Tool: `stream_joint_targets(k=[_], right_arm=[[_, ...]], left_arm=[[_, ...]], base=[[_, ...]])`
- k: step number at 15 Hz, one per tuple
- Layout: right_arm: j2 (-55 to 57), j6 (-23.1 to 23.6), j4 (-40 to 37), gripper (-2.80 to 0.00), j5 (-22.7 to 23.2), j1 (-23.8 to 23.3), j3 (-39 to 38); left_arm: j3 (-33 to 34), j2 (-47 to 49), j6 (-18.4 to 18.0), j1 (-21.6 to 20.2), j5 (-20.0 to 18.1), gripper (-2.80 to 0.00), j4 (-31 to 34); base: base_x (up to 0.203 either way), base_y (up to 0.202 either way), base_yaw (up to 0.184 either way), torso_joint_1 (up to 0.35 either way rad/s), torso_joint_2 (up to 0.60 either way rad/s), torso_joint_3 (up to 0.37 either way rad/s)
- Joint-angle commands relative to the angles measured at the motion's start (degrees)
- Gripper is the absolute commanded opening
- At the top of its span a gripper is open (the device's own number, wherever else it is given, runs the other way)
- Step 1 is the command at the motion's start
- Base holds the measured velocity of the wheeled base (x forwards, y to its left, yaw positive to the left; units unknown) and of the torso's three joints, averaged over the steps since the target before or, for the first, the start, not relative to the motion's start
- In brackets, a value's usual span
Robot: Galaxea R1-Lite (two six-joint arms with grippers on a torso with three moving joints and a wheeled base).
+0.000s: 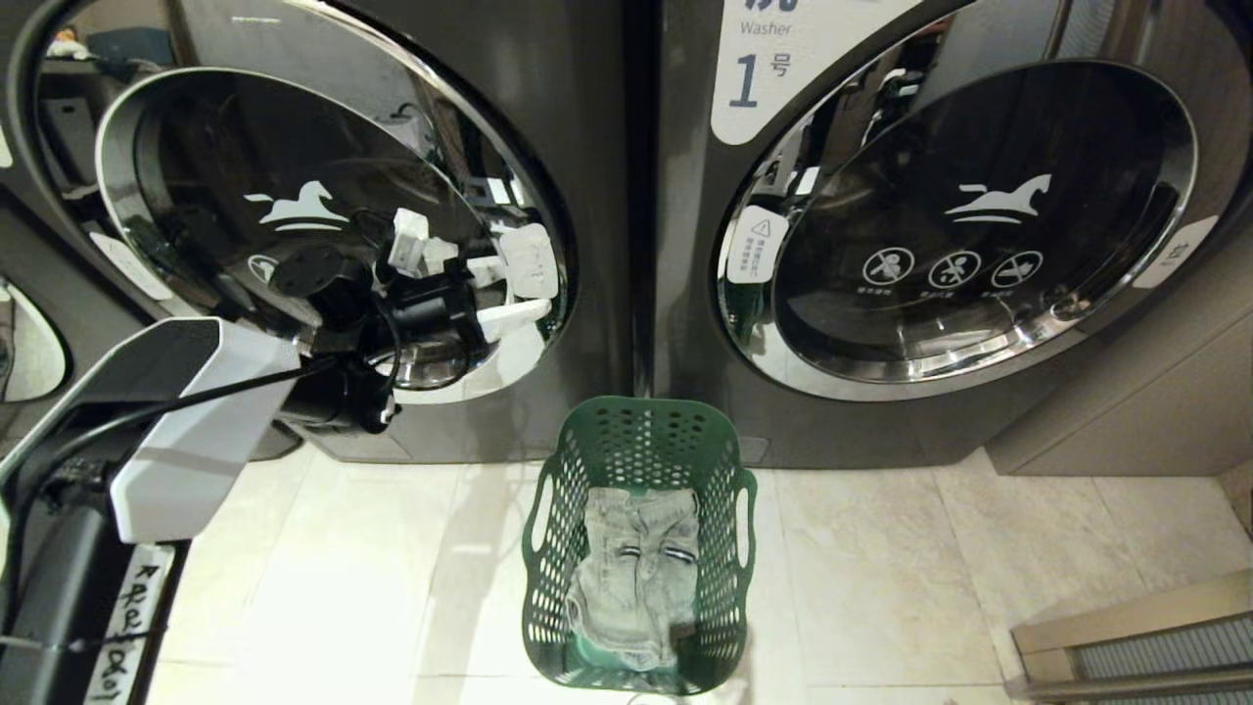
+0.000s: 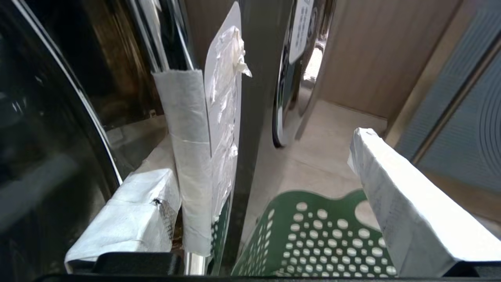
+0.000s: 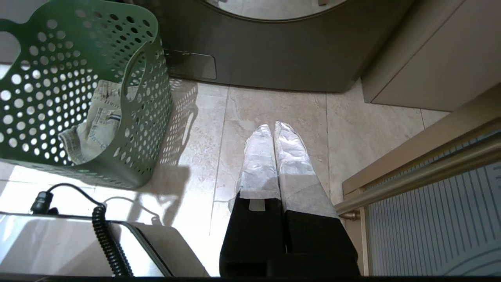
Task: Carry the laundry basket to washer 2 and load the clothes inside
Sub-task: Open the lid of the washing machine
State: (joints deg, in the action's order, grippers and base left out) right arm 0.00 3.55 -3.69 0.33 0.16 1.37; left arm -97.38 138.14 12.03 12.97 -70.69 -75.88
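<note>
The left hand [image 1: 509,289] is spread wide and holds nothing, raised at the left-centre of the head view against the right edge of the left washer's round door [image 1: 323,225]; in the left wrist view one taped finger [image 2: 193,164] lies along the door's rim beside a crumpled white label, the other apart at the lower right. The right hand [image 3: 274,131] is pressed shut and empty, pointing down at the tiled floor [image 3: 274,105]. The green laundry basket [image 1: 641,441] stands on the floor at lower centre, before the gap between the left washer and washer 1 [image 1: 979,215], with pale clothes [image 1: 636,578] inside.
</note>
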Motion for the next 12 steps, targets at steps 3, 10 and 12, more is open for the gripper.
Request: stream_joint_targets(k=[3,10,12], right_arm=[[0.00,-0.01,0.00,-2.80,0.02,0.11,0.04],[0.09,0.06,0.00,-2.80,0.02,0.11,0.04],[0.01,0.05,-0.02,-2.80,0.02,0.02,0.02]], left_arm=[[2.54,-1.89,1.04,5.87,1.88,0.00,-2.52],[3.84,-2.67,0.97,-0.71,2.33,0.00,-2.52],[4.73,-2.87,1.06,-2.86,2.31,0.00,-2.52]], base=[[0.000,0.000,0.000,0.000,0.00,0.000],[0.000,0.000,0.000,0.000,0.00,0.000],[0.000,0.000,0.000,0.000,0.00,0.000]])
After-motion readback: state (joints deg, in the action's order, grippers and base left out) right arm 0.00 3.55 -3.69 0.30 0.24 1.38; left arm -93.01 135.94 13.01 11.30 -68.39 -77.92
